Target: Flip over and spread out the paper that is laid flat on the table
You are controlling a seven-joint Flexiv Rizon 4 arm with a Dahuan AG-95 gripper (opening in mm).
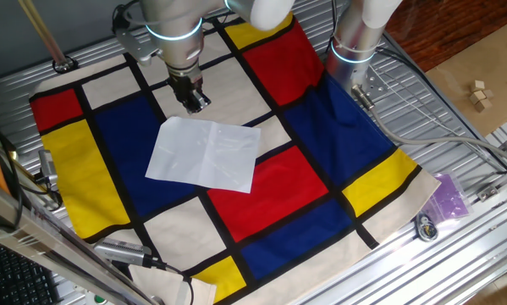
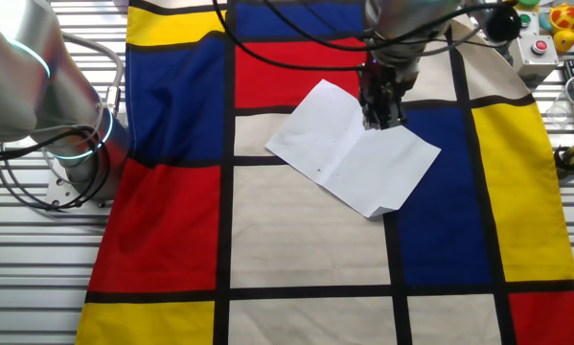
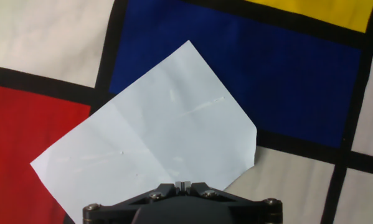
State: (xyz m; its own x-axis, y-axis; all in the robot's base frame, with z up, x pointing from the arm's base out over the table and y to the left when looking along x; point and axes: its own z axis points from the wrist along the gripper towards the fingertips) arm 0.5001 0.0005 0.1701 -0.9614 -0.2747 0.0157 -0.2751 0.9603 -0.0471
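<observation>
Gripper [image 1: 195, 103]: our two dark fingers pressed together, holding nothing, poised above the paper's far edge. Paper [image 1: 205, 153]: thin white rectangle, faint fold creases, lying flat on the table [image 1: 456, 161], ribbed silver metal draped in colour-block cloth [image 1: 274, 199].

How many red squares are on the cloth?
3 in one fixed view: one at the cloth's left corner, one at the top by the arm, one just right of the paper. More may be hidden.
</observation>
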